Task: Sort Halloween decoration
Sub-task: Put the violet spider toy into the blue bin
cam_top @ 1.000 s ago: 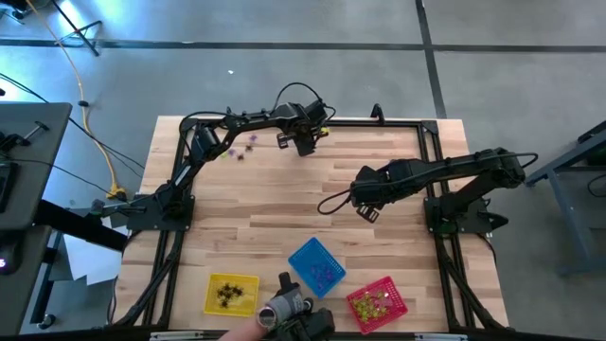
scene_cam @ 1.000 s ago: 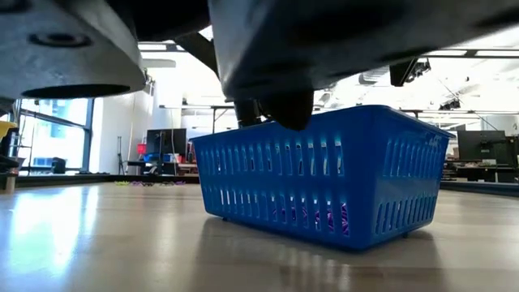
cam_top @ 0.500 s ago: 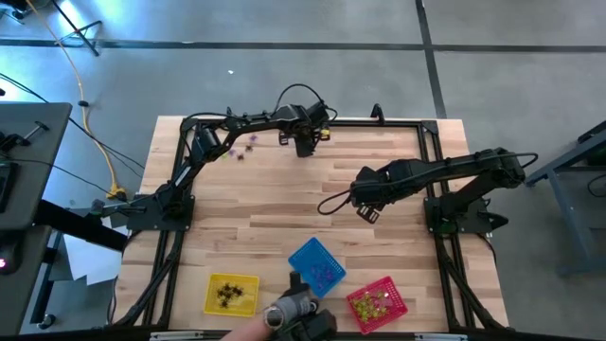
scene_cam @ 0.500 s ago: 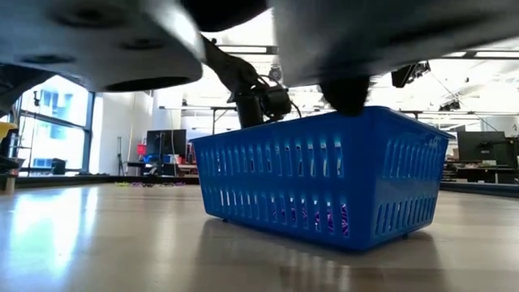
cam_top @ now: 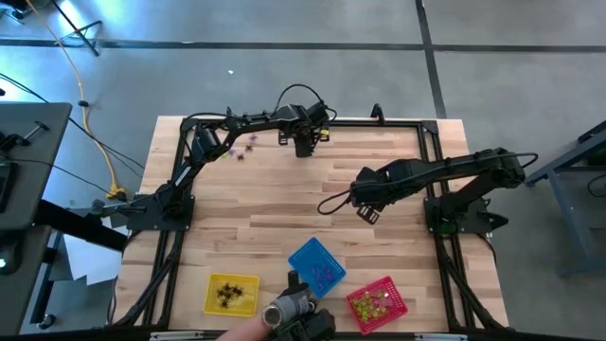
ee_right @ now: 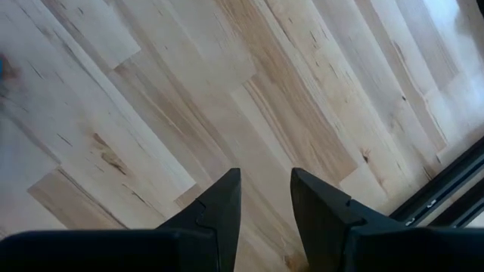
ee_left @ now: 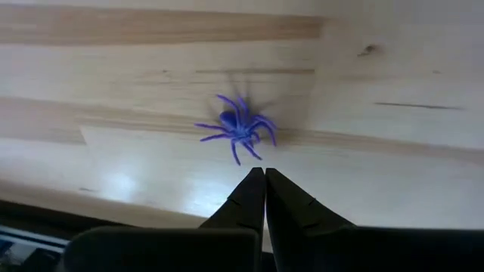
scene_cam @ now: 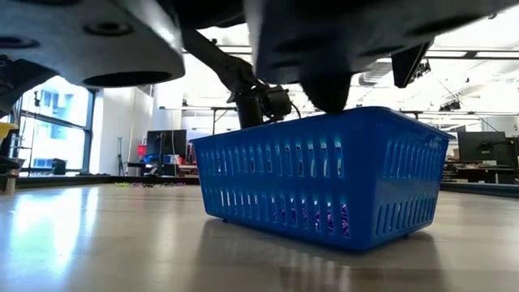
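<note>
- Three mesh baskets sit in a row along the worktop's (cam_top: 284,204) near edge: a yellow basket (cam_top: 232,294), a blue basket (cam_top: 316,266) in the middle, a red basket (cam_top: 377,303).
- The yellow basket holds a small heap of black trinkets (cam_top: 225,294); the blue basket holds purple ones (cam_top: 327,273), seen through its slots in the low view too; the red basket holds yellow-green ones (cam_top: 372,302).
- A few loose trinkets (cam_top: 242,147), too small to count surely, lie far from the blue basket, by the worktop's far left corner.
- One purple spider (ee_left: 238,127) shows clearly in the left wrist view: round body, thin curled legs splayed flat on the wood.
- Two arms are at work. The left tool (ee_left: 264,181) hangs just beside that spider, across the worktop from the blue basket, its fingers pressed together and holding nothing.
- The right tool (ee_right: 265,189) hovers over bare wood up and to the right of the blue basket, fingers spread and holding nothing.
- A hand holding a metal device (cam_top: 284,310) shows at the near edge, right beside the blue basket.
</note>
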{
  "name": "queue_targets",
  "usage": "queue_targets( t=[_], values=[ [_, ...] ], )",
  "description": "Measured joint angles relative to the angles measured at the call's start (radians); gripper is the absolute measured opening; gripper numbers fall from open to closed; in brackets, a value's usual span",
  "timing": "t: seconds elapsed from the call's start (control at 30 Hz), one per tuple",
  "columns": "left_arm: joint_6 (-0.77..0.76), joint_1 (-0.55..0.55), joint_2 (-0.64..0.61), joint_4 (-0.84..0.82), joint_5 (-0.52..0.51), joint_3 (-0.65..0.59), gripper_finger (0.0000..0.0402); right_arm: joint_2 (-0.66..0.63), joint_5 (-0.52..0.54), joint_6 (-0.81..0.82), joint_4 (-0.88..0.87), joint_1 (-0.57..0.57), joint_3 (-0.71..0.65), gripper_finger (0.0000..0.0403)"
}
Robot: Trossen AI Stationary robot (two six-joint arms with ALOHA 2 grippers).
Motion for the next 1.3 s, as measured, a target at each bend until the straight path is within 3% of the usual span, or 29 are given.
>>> queue_targets(
  t=[0.4, 0.6, 0.77, 0.9, 1.0, 1.3],
  values=[
    [-0.158, 0.017, 0.000, -0.110, 0.006, 0.000, 0.0000, 0.000, -0.004, 0.026, 0.000, 0.000, 0.000, 0.0112],
    [-0.380, 0.027, 0.000, -0.192, 0.026, 0.000, 0.0000, 0.000, -0.004, 0.016, 0.000, 0.000, 0.000, 0.0112],
    [-0.649, 0.019, -0.015, -0.259, 0.056, 0.000, 0.0000, 0.000, -0.004, 0.015, 0.000, 0.000, 0.000, 0.0112],
    [-0.848, 0.013, -0.052, -0.310, 0.181, 0.000, 0.0000, 0.000, -0.009, 0.015, 0.001, 0.001, 0.000, 0.0112],
    [-0.957, 0.006, -0.085, -0.321, 0.259, 0.000, 0.0000, 0.001, -0.010, 0.015, 0.000, 0.001, 0.000, 0.0112],
    [-1.194, -0.009, -0.218, -0.445, 0.273, -0.007, 0.0000, 0.001, -0.019, 0.015, 0.000, 0.023, 0.000, 0.0112]
  ],
)
